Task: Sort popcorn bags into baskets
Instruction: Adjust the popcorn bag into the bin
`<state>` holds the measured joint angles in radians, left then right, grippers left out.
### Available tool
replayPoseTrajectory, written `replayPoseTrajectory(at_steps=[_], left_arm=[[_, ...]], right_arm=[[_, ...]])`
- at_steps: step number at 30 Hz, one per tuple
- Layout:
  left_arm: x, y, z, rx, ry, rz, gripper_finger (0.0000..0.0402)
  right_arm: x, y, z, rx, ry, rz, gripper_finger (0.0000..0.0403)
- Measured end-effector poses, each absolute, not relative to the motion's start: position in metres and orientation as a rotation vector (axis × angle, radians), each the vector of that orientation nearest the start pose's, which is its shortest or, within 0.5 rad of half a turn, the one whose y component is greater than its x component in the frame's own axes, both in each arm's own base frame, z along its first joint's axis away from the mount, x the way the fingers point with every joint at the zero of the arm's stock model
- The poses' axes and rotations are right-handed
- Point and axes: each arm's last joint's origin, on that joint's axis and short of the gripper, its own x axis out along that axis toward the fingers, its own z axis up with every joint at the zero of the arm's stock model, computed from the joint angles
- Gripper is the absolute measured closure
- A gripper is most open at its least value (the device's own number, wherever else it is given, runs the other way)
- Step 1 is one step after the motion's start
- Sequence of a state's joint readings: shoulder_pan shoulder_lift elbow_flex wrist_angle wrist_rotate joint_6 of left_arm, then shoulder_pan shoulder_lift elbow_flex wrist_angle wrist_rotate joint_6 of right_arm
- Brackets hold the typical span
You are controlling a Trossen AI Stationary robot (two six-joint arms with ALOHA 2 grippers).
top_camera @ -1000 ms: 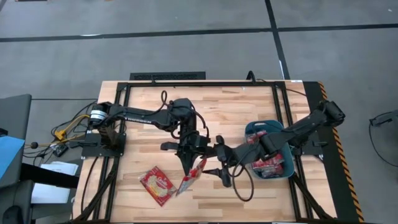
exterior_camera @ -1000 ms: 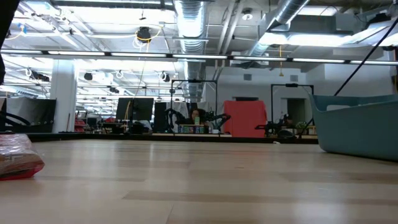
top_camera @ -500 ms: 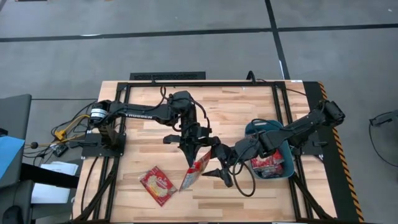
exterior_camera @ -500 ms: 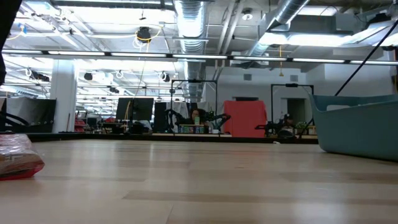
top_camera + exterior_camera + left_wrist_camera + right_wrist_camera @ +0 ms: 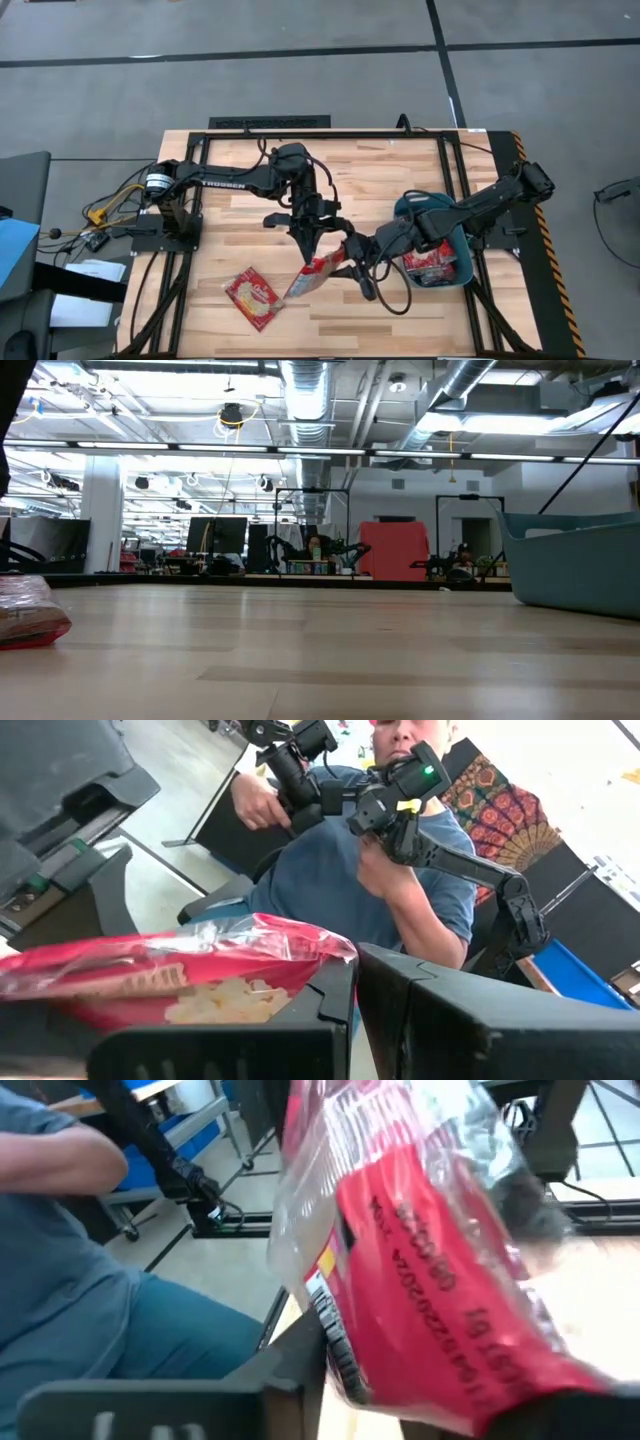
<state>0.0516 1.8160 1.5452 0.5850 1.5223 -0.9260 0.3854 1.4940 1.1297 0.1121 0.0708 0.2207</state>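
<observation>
loose bag [image 5: 254,298]: lies flat on the table [image 5: 230,190], near the front edge, just left of the held bag.
held bag [image 5: 312,277]: tilted, lifted off the wood mid-table, front half, one end up between the 2 grippers.
left gripper [image 5: 307,252]: clenched on the held bag's upper edge, held level.
right gripper [image 5: 352,262]: at the same bag's right side, fingers [image 5: 290,1355] around the red foil; it is still closing on it.
basket [image 5: 403,211]: teal, right side of the table, red bags [image 5: 432,264] inside.
person [image 5: 400,880]: blue shirt, beyond the table, hands on control arms.
</observation>
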Motion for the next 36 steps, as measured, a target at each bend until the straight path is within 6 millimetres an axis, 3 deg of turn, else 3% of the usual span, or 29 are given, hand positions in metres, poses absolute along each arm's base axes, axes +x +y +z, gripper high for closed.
replayPoseTrajectory(at_steps=[8,15,23,28,36], left_arm=[[0.403,-0.002,0.373,-0.522,0.446,-1.411,0.0401],[0.402,0.01,0.373,-0.475,0.416,-1.416,0.0398],[0.4,0.032,0.373,-0.508,0.435,-1.37,0.0361],[0.399,0.052,0.368,-0.589,0.48,-1.307,0.0334],[0.397,0.073,0.358,-0.692,0.529,-1.23,0.0319]], right_arm=[[0.319,0.127,0.309,0.124,0.306,0.282,0.0383],[0.319,0.127,0.309,0.141,0.304,0.276,0.0372],[0.312,0.133,0.312,0.126,0.298,0.235,0.0386],[0.292,0.132,0.317,0.113,0.361,0.06,0.0377],[0.238,0.136,0.318,0.004,0.518,-0.173,0.0386]])
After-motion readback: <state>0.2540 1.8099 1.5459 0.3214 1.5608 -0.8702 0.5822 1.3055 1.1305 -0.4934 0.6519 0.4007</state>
